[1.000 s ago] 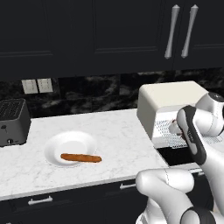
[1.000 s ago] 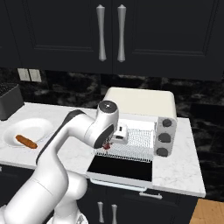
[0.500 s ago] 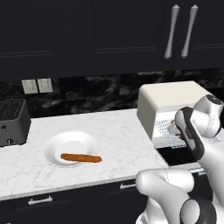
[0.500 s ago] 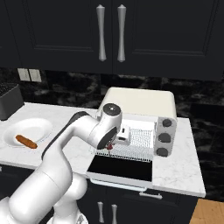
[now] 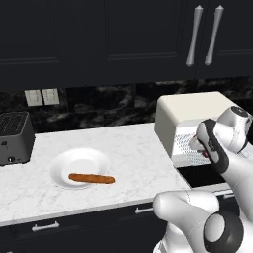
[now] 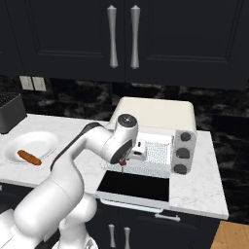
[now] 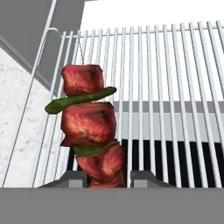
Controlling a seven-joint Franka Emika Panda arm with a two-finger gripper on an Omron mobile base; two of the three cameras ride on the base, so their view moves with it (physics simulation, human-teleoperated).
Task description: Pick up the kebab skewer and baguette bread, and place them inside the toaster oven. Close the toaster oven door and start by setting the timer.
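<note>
You have the end effector (image 7: pixel 107 178) clamped on the kebab skewer (image 7: pixel 89 124); its two fingertips (image 7: pixel 70 178) press the lowest meat chunk from either side, and the rest of the skewer stands out ahead of them, meat and green slices in turn; just beyond and under it lie the bars of the wire rack (image 7: pixel 166 78) of the toaster oven (image 6: pixel 158 131); from the right base view you can see the end effector (image 6: pixel 127 158) at the oven mouth, above the toaster oven door (image 6: pixel 133 187), which lies folded down and open below it.

The step in hand, as I judge it, is laying the skewer on the rack; carry it further ahead so the whole stick is over the bars and not over the front lip; bring it low before you let go, so it settles instead of dropping and rolling; try to lay it across the bars, since a thin stick set along them may slip through a gap; part the fingers only when the chunks rest on the wire; then draw straight back, clear of the oven roof and of the door.

The baguette bread (image 5: pixel 91 178) is well off to the side, behind the end effector's reach for now, lying on the white plate (image 5: pixel 66 163) on the counter (image 5: pixel 123 148); it is your next pick.
</note>
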